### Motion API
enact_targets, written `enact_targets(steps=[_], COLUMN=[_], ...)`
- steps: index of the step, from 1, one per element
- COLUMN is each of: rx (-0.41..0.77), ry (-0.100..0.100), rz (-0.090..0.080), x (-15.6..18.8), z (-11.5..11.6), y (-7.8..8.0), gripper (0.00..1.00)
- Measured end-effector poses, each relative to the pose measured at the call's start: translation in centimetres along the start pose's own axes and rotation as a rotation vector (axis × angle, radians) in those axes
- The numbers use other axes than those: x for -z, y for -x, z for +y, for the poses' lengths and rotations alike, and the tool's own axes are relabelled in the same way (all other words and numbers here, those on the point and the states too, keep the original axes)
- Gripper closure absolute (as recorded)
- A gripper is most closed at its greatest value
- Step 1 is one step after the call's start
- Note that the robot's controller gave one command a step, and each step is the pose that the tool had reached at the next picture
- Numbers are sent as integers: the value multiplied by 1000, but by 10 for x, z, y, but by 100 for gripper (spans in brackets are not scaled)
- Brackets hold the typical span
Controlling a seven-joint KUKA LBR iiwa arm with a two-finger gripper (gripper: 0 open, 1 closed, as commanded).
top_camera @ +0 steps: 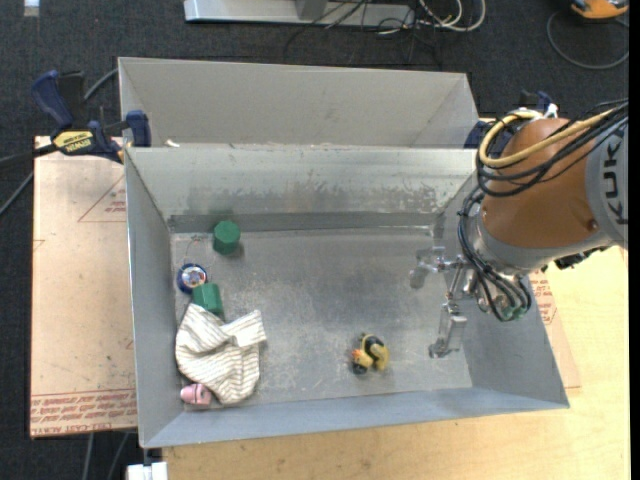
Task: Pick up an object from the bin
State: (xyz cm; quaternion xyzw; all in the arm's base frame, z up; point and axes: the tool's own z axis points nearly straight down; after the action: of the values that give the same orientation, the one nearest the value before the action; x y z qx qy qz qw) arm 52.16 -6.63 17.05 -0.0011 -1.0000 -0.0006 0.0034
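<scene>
Camera view: crumpled pale cloth [220, 353], green cylinder [227, 236] and green block [207, 298] far left in grey bin [300, 183]. End effector [440, 304] released, empty, by right wall; nearby, leftward, small yellow-and-black toy [370, 354].

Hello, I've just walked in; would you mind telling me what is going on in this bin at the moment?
The robot arm reaches into the grey bin from the right. Its end effector is open above bare floor on the bin's right side, with nothing between its fingers. The nearest thing is a small yellow toy just to its left, untouched. Far across on the left lie a crumpled white cloth, a green cylinder and a green block.
</scene>
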Motion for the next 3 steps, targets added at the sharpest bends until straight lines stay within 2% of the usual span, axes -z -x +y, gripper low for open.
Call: enact_targets(steps=[1, 2, 3], rx=[0, 189, 124], ry=[0, 1, 4], rz=[-2, 0, 2], x=[2, 1, -72], z=[0, 25, 65], y=[0, -16, -1], gripper=[0, 0, 0])
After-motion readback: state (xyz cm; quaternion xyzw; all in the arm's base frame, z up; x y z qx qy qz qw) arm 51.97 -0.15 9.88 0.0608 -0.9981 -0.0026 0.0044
